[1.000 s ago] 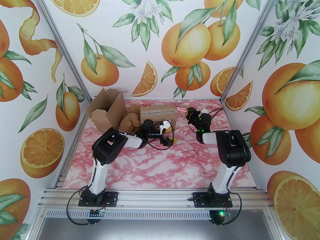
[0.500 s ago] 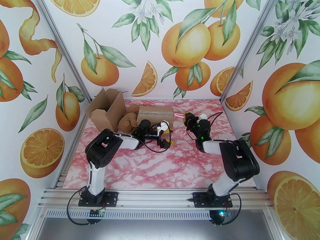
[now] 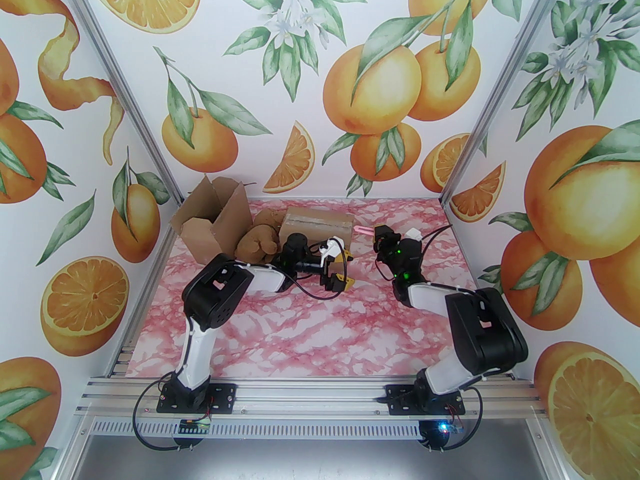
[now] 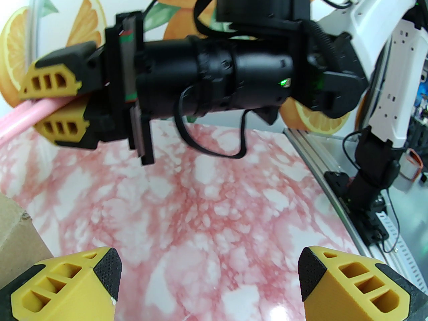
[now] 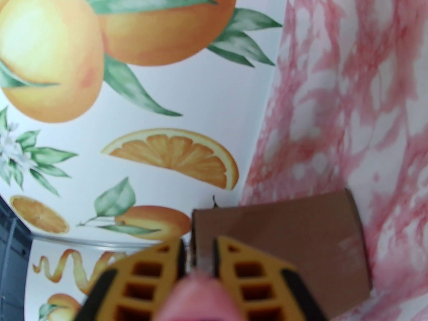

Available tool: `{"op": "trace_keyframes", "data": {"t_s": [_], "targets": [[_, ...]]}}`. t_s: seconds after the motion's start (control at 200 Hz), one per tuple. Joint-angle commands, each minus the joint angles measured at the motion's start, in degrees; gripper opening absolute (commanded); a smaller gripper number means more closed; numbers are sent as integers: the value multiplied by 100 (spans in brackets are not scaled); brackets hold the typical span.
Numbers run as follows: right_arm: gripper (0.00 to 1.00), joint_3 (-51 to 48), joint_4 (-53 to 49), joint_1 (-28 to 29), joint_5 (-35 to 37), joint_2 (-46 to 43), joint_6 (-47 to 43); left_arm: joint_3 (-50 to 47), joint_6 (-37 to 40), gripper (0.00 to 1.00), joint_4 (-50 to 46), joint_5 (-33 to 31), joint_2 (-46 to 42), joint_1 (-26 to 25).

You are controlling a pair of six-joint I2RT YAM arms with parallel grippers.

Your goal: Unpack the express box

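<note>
Cardboard, stiff and probably light: the taped box (image 3: pixel 316 228) sits at the middle back of the table (image 3: pixel 320 328). My left claw (image 3: pixel 346 269) stands spread just beside it; I would clamp its side walls. My right claw (image 3: pixel 376 231) pinches a pink stick (image 3: pixel 362 230).

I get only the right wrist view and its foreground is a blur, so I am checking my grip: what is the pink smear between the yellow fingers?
Observer: In the left wrist view the right gripper is shut on a slim pink plastic stick, which juts out past its fingertips.
Operator: Where is the left gripper?
Observer: In the top view the left gripper hangs open just in front of the right end of the closed brown cardboard box.
Operator: Anything on that box's far side from me?
Observer: A brown crumpled bundle lies just left of it.
</note>
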Motion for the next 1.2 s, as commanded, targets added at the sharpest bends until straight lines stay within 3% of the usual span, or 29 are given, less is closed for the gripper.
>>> {"op": "trace_keyframes", "data": {"t_s": [0.0,0.24,0.63,1.196], "targets": [[0,-203,-533,292,-750,-450,-218,307,-169,91,514,-532,113,149],[0,-337,-1183,350,-752,-859,-423,268,-286,91,627,-734,91,230],[0,-141,-484,197,-879,-170,-140,592,-281,91,722,-600,-79,56],[0,552,-1956,-706,-1096,-638,-903,649,183,90,54,-762,-567,9]]}}
